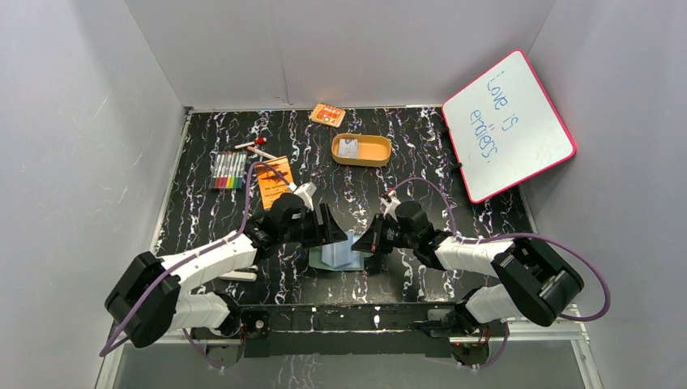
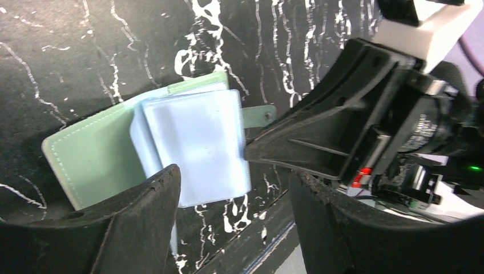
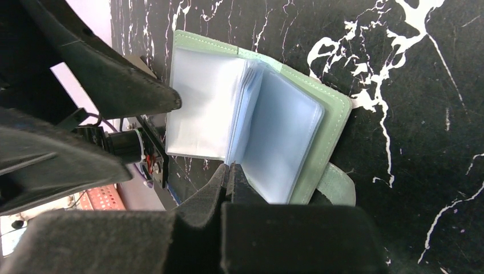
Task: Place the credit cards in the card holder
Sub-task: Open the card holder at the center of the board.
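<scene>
This is a robotics laboratory test cell; plain grey panels (image 1: 348,49) close in three sides of a black table (image 1: 421,146) with white marble veins; a left arm (image 1: 202,263) and a right arm (image 1: 478,251) are bolted to a metal rail (image 1: 348,318) at its near edge; coloured markers (image 1: 228,171), a pink-framed whiteboard (image 1: 509,126) and a tan tray (image 1: 381,160) are set out around them.

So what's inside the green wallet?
Clear pale-blue plastic pockets, fanned open inside the green wallet. I see no card in the top ones; the pockets underneath are covered, so I can't tell.
</scene>
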### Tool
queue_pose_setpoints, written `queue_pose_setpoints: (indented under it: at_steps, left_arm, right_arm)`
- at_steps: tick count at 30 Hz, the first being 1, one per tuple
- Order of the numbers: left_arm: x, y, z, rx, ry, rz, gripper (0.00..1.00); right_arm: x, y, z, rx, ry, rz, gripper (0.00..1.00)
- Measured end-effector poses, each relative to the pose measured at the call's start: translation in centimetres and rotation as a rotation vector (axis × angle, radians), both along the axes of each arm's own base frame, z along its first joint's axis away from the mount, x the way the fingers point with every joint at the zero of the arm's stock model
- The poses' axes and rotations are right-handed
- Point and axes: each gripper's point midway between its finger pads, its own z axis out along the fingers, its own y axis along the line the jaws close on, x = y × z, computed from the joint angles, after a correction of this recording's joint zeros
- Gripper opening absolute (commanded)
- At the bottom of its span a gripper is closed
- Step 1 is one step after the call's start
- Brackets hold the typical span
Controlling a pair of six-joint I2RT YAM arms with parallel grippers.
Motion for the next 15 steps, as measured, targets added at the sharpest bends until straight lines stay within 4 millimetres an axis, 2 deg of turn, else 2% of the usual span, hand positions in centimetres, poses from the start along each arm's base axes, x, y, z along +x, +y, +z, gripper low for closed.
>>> queue_pose_setpoints:
  at_steps: [7, 13, 15]
  left_arm:
    - [-0.5, 1.4, -3.1, 0.076, 0.037, 0.027, 0.58]
    - [-1.6, 2.6, -6.7, 0.145, 0.105, 0.039, 0.50]
    - [-1.5, 2.5, -6.8, 0.139, 0.105, 0.044, 0.48]
  right_arm:
    - [-0.2, 0.1, 0.1, 0.003, 0.000, 0.008, 0.00]
    - [-0.4, 0.2, 0.2, 0.011, 0.002, 0.019, 0.00]
    - [-0.4, 0.3, 0.3, 0.015, 0.001, 0.021, 0.06]
